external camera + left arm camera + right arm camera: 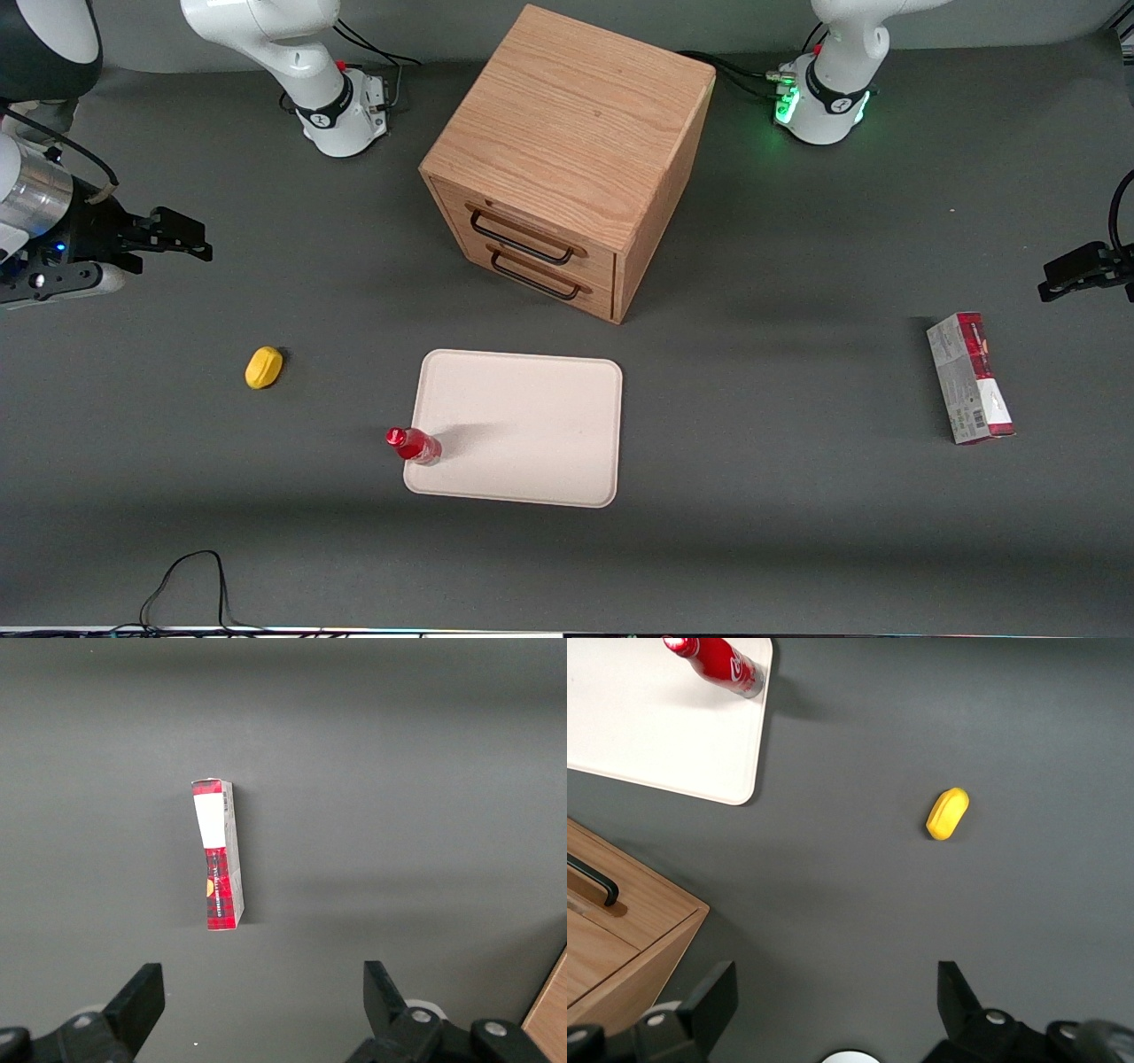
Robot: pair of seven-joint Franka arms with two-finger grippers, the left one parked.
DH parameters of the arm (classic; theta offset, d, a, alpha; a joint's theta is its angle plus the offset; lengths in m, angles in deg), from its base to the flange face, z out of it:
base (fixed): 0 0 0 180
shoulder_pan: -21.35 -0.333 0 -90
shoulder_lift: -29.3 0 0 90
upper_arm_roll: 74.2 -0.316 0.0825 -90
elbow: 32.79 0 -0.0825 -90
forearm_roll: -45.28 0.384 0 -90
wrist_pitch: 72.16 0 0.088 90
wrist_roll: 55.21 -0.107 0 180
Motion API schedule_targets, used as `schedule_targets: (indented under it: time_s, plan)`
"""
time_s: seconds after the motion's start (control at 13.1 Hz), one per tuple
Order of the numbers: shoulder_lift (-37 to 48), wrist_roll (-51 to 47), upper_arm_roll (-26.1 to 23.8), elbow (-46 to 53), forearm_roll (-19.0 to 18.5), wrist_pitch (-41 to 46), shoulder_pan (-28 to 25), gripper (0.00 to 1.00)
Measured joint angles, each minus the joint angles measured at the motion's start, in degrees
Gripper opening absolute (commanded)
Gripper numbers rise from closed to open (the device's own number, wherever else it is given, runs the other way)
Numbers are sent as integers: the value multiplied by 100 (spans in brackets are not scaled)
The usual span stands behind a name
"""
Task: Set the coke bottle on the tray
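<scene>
The coke bottle (415, 445) (719, 660), slim and red with a red cap, stands upright on a corner of the cream tray (532, 416) (647, 735), at the tray's edge nearest the working arm's end. My right gripper (173, 237) (837, 997) hangs open and empty above bare table, well away from the tray toward the working arm's end and farther from the front camera than the bottle. Nothing lies between its fingers.
A yellow lemon-like lump (264, 367) (948, 813) lies on the table between my gripper and the tray. A wooden two-drawer cabinet (567, 159) (611, 930) stands farther from the camera than the tray. A red-and-white carton (970, 379) (218, 855) lies toward the parked arm's end.
</scene>
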Motion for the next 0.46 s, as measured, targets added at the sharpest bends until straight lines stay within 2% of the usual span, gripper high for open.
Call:
schedule_targets:
  time_s: [0.46]
  plan:
    - [127, -5, 44, -232, -55, -9, -4, 100]
